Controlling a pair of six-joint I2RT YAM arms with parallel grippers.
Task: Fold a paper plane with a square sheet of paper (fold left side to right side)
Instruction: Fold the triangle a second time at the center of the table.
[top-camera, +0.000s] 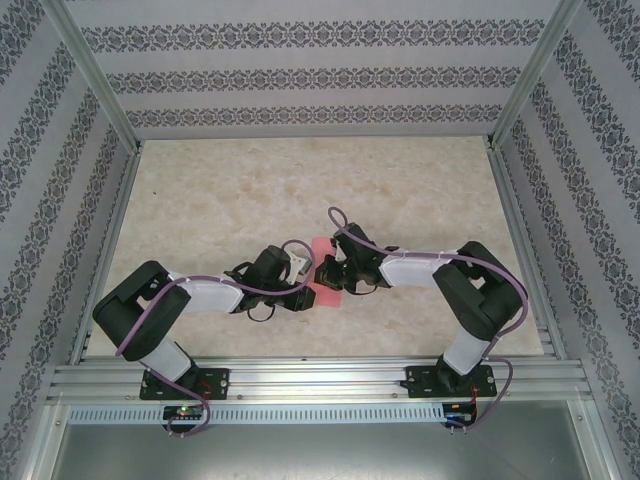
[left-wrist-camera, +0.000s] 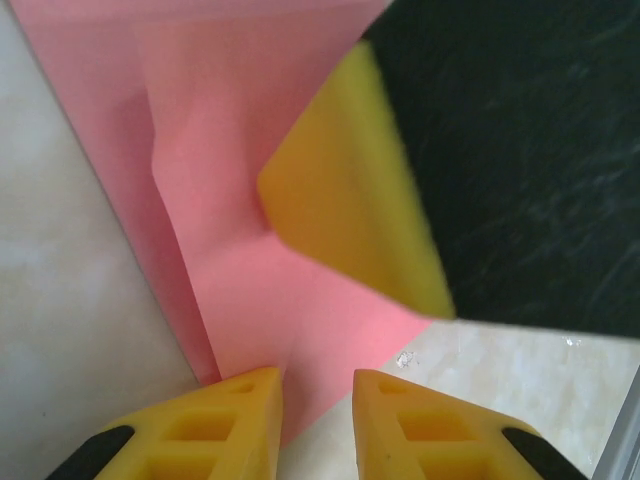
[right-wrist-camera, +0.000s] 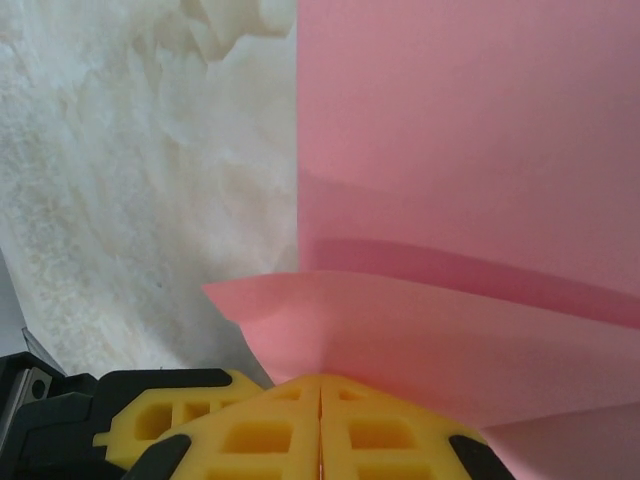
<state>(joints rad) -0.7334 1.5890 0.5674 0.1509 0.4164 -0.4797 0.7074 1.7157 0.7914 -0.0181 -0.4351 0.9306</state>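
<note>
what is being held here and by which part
The right end effector is shut on the raised flap edge of the thin salmon-red creased paper sheet. The left end effector is open, holding nothing.

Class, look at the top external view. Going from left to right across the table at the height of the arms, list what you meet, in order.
Left arm → paper → right arm
</note>
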